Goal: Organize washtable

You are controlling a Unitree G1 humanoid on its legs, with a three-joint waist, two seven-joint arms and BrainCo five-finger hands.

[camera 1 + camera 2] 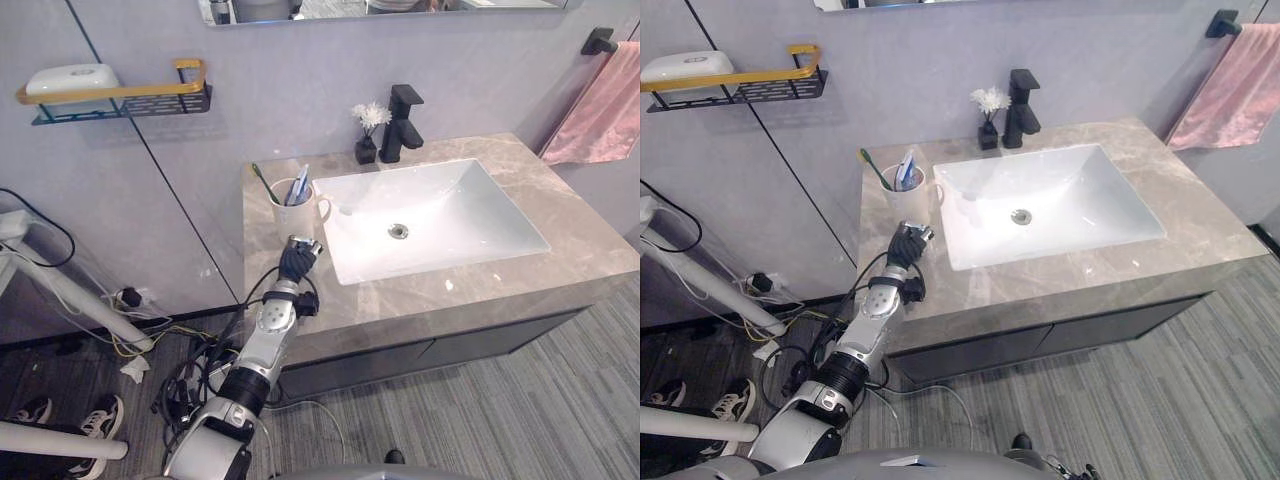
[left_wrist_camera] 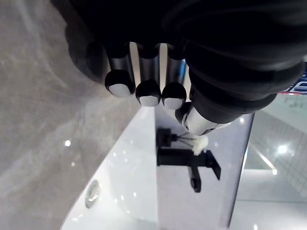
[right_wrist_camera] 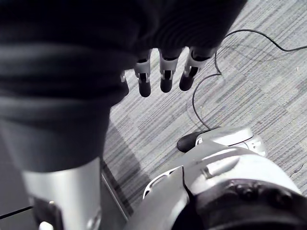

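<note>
A cream mug point(image 1: 297, 212) stands on the left end of the stone countertop point(image 1: 570, 215), beside the white sink point(image 1: 470, 215). A green toothbrush point(image 1: 264, 184) and a blue-and-white tube point(image 1: 298, 185) stick out of it. My left hand point(image 1: 297, 262) rests on the counter just in front of the mug, its fingers point(image 2: 148, 91) curled at the mug's base, with nothing seen held. Whether they touch the mug I cannot tell. My right hand point(image 3: 163, 72) hangs over the floor with its fingers relaxed and holds nothing.
A black faucet point(image 1: 403, 124) and a small dark vase of white flowers point(image 1: 368, 130) stand behind the sink. A wall shelf point(image 1: 130, 98) carrying a white soap dish point(image 1: 72, 78) hangs at upper left. A pink towel point(image 1: 605, 110) hangs at right. A person's shoes point(image 1: 95, 420) show at lower left.
</note>
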